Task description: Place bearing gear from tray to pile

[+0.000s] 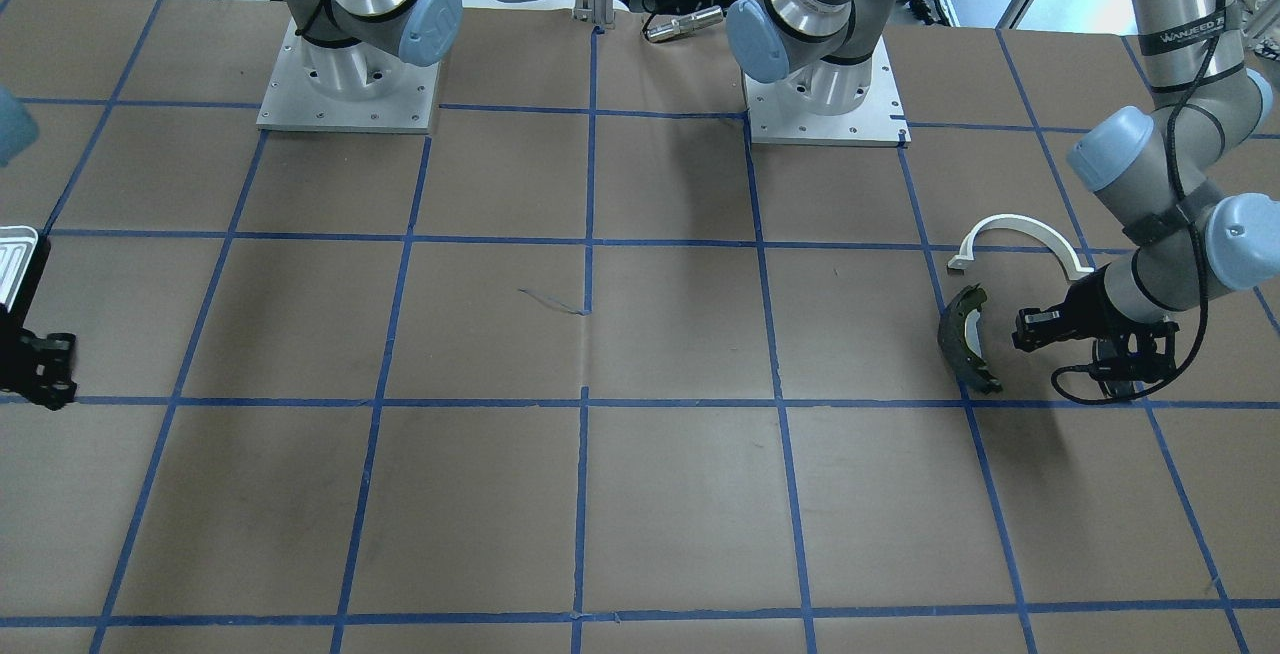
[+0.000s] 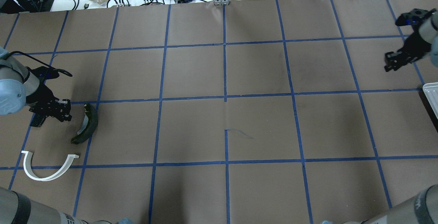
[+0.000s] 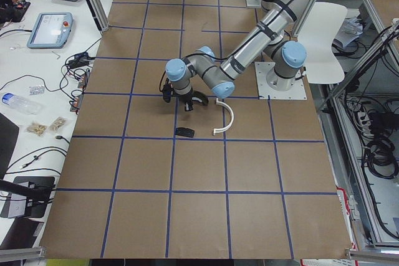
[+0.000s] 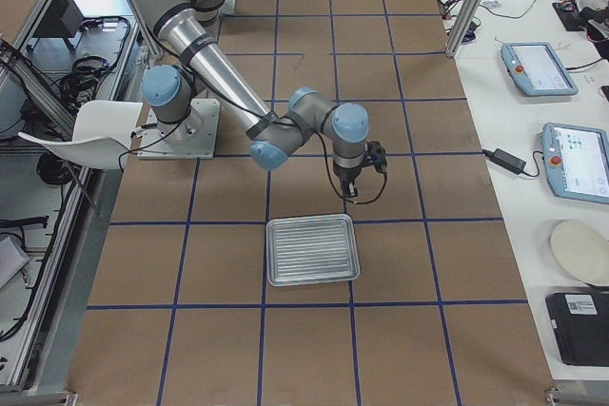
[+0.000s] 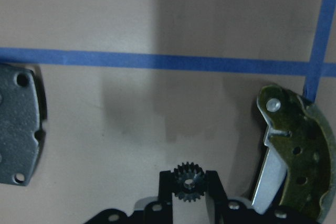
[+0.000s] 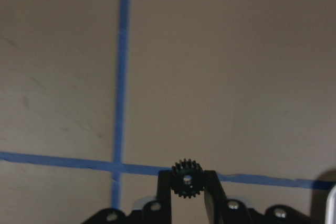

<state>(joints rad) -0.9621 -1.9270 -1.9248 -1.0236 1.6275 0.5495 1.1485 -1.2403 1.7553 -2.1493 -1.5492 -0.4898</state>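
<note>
2 bearing gears are seen, 1 in each gripper. The bearing gear [image 5: 188, 183] is small, black and toothed, with a pale hub. It is pinched at its rim between the 2 fingertips of the left gripper [image 5: 189, 174], which are closed onto it. It is held over brown paper, between 2 parts of the pile. A curved olive brake shoe [image 5: 299, 166] with a bright metal web lies near on 1 side, and a grey rectangular pad [image 5: 18, 124] with drilled holes lies further off on the other. The 3rd part, a smooth white half-ring bracket [image 1: 1012, 222], lies just beyond the shoe. The second bearing gear [image 6: 187, 179], alike in shape, is clamped the same way by the right gripper [image 6: 186, 173], above a crossing of 2 blue tape lines. 1 silvery ribbed tray [image 4: 312, 250] with rounded corners lies near that gripper.
</note>
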